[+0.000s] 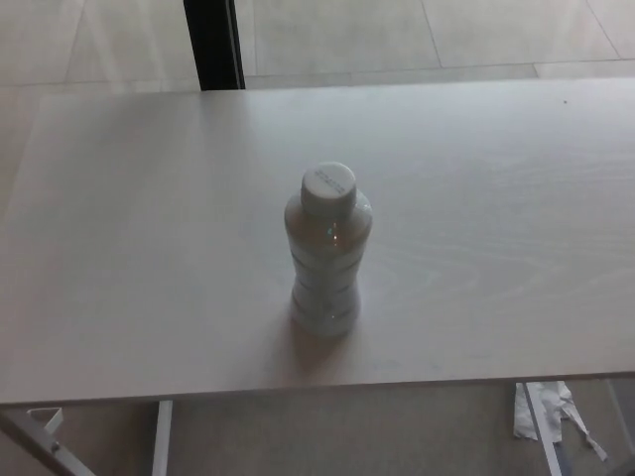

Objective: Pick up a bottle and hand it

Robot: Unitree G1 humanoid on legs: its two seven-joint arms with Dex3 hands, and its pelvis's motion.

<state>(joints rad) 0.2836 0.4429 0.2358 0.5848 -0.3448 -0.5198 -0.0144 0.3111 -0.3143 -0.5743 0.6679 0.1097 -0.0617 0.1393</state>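
A clear plastic bottle (326,253) with a white cap stands upright near the middle of a pale wooden table (119,248), a little toward the front edge. Neither of my hands nor any part of my arms shows in the head view.
The table's front edge runs across the bottom of the picture, with white legs (162,436) below it. A dark post (213,45) stands behind the far edge at the left. Crumpled white material (546,412) lies on the tiled floor at the lower right.
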